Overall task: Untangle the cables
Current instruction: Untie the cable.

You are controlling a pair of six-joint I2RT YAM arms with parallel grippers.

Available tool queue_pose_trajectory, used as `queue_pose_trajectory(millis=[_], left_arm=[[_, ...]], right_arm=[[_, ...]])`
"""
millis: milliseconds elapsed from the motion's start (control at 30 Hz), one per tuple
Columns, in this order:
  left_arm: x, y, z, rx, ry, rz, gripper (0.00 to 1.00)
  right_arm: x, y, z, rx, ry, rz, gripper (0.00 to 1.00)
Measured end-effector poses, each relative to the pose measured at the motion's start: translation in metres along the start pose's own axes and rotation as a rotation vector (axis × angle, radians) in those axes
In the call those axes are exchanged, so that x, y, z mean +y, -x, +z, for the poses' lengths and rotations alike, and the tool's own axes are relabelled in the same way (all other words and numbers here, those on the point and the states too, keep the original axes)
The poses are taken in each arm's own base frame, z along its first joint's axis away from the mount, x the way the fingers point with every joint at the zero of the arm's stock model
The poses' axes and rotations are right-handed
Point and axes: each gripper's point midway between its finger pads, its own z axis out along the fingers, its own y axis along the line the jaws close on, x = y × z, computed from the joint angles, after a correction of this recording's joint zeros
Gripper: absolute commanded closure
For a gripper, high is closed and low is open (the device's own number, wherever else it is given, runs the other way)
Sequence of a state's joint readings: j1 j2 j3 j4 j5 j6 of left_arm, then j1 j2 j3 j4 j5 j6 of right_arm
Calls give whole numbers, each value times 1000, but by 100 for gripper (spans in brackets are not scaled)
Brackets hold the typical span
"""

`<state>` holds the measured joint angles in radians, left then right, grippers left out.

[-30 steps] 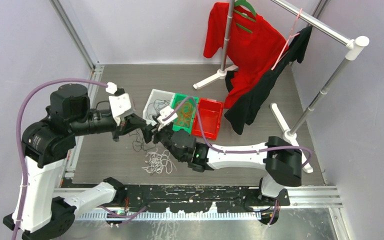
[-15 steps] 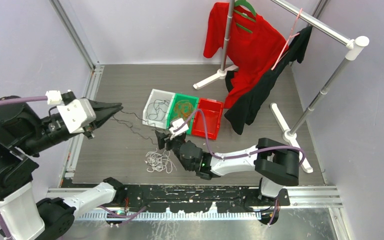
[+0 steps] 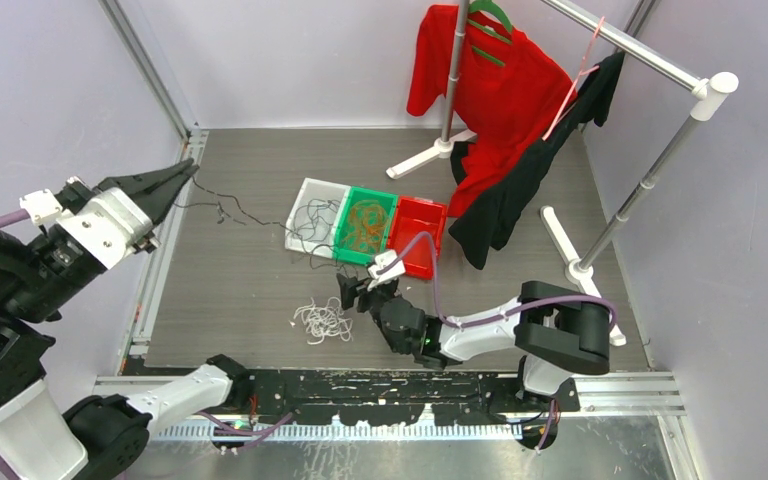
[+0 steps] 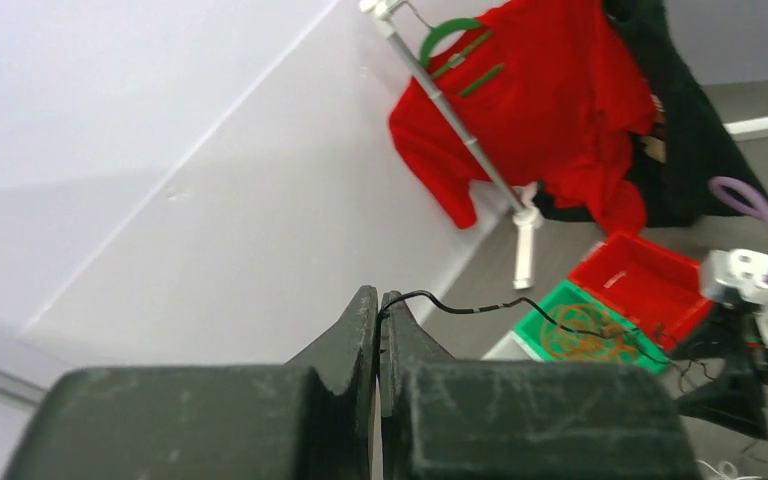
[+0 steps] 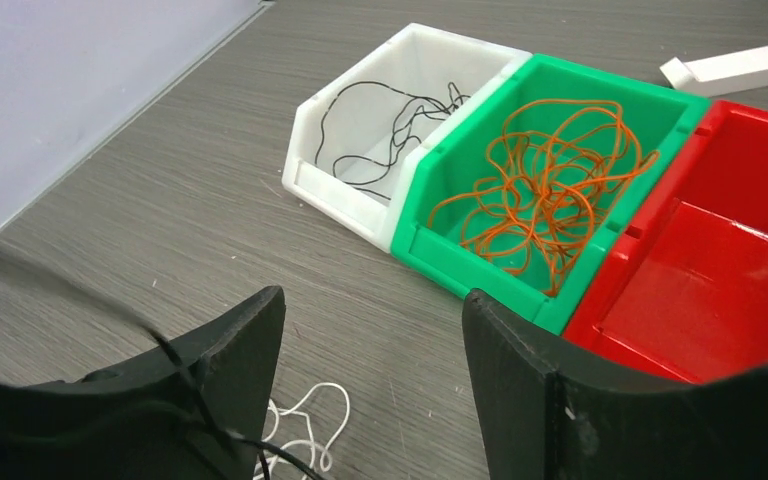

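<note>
L gripper (image 3: 188,170) (image 4: 378,300) is raised over the far-left edge of the counter (image 3: 240,290), jaws pinched tight on one black cable (image 3: 228,213) (image 4: 480,308). How much strand sits inside the pinch is hidden btwn the fingertips. That cable runs w/ kinks rightward to the white bin (image 3: 320,183) (image 5: 340,195), where its end gets lost among other black cables (image 3: 312,218) (image 5: 415,105); can't tell which loop is its own. The green bin (image 3: 372,192) (image 5: 460,262), touching the white one, holds the orange cables (image 3: 363,225) (image 5: 545,195). The red bin (image 3: 422,245) (image 5: 720,300) touches the green on the other side, its right part cut off in the R wrist view. R gripper (image 3: 358,292) (image 5: 373,320) hangs low just on the near side of the bins, jaws wide apart, nothing clamped btwn them. In its wrist view a blurred black strand crosses the finger (image 5: 230,360) on the picture's left; too soft to tell if it touches, or which cable it is. White cables (image 3: 322,322) (image 5: 312,415) lie in a loose pile on the counter beside the R gripper, mostly hidden behind that finger & cut by the frame edge in the wrist view. L arm's lower part runs out of the top view at left.
</note>
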<state>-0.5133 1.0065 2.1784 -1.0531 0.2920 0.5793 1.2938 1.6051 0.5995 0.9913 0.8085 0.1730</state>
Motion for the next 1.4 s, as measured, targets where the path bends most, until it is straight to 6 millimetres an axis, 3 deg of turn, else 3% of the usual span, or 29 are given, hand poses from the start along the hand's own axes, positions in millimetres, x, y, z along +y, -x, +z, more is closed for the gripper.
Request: queue_pose_trajectory(millis=[133, 233, 333, 400, 933, 1100, 1233, 1333, 1400], left_arm=[[24, 3, 3, -5, 107, 50, 100], [44, 2, 6, -1, 210, 87, 100], [65, 5, 8, -3, 307, 113, 100], [75, 10, 7, -15, 356, 123, 100], [164, 77, -37, -213, 841, 213, 100], [183, 93, -50, -272, 960, 208, 100], [193, 103, -55, -307, 1014, 197, 100], [194, 106, -56, -318, 1023, 195, 100], [192, 105, -54, -314, 997, 192, 100]], right_arm=[[-6, 1, -5, -3, -10, 30, 35], [-10, 0, -9, -5, -16, 57, 53], [-17, -5, -14, 1, -27, 88, 77], [-20, -10, -17, 8, -33, 108, 86], [-28, -28, -31, 46, -30, 221, 85], [-28, -34, -37, 60, -21, 228, 77], [-30, -38, -43, 75, -13, 226, 65], [-31, -40, -47, 85, -6, 227, 42], [-31, -41, -49, 93, 7, 221, 34]])
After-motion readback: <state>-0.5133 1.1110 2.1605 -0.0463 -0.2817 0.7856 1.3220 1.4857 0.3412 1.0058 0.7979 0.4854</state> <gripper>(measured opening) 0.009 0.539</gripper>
